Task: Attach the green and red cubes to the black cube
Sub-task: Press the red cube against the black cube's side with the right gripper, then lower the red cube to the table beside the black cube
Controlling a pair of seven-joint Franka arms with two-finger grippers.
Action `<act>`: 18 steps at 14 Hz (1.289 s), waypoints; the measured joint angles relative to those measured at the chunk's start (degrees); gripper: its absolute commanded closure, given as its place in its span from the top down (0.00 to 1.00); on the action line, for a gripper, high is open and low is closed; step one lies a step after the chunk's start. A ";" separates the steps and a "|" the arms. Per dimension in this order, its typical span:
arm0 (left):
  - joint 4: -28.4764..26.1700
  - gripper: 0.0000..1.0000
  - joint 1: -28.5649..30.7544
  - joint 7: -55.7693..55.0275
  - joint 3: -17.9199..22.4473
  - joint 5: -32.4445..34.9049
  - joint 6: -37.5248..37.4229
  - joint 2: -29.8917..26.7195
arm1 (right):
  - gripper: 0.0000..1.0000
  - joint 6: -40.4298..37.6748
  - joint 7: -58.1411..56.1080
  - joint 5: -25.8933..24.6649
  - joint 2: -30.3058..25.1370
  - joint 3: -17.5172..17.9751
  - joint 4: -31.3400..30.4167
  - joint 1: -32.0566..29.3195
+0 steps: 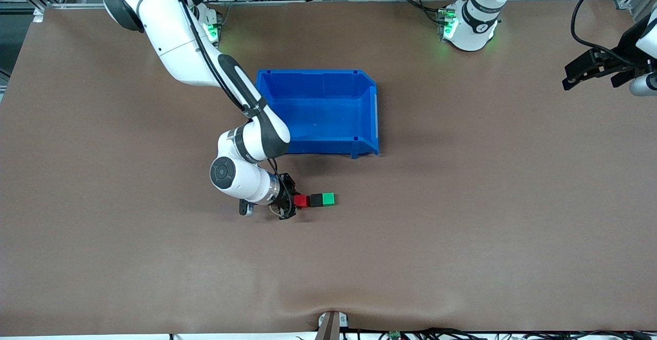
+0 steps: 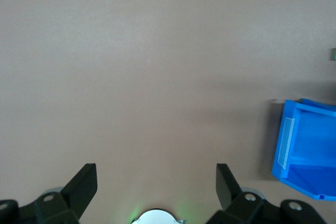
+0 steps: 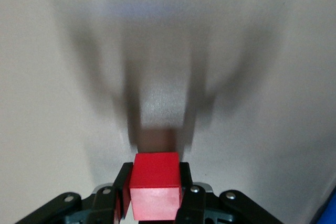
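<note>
The red cube (image 1: 302, 201), the black cube (image 1: 315, 200) and the green cube (image 1: 328, 199) lie in one row on the brown table, black in the middle, nearer the front camera than the blue bin. The red one appears to touch the black one. My right gripper (image 1: 296, 202) is low at the table, shut on the red cube (image 3: 156, 184) with a finger on each side of it (image 3: 155, 174). In the right wrist view the black and green cubes are hidden. My left gripper (image 1: 566, 77) waits up in the air over the left arm's end of the table, open (image 2: 156, 176) and holding nothing.
A large blue bin (image 1: 322, 112) stands mid-table, farther from the front camera than the cubes, and its open end also shows in the left wrist view (image 2: 307, 156). The right arm's forearm reaches past the bin's corner. Brown tabletop surrounds the cubes.
</note>
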 measured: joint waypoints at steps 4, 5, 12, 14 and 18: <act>0.00 1.00 0.00 0.00 0.00 0.00 0.30 0.03 | 0.00 1.22 0.84 0.00 0.88 0.00 0.72 0.42; 0.00 1.00 0.00 0.00 -0.01 0.00 0.33 0.03 | 0.00 1.45 0.92 0.00 1.03 -0.01 0.90 0.57; -0.01 1.00 -0.02 0.00 -0.03 0.00 0.49 0.35 | 0.12 1.86 1.70 0.00 1.54 -0.05 1.60 1.14; -0.01 1.00 -0.03 0.00 -0.04 0.00 0.67 0.71 | 0.23 1.86 1.71 0.00 1.54 -0.05 1.60 1.15; -0.01 1.00 -0.04 0.00 -0.07 0.00 0.77 1.15 | 0.36 1.86 1.71 0.00 1.55 -0.06 1.61 1.15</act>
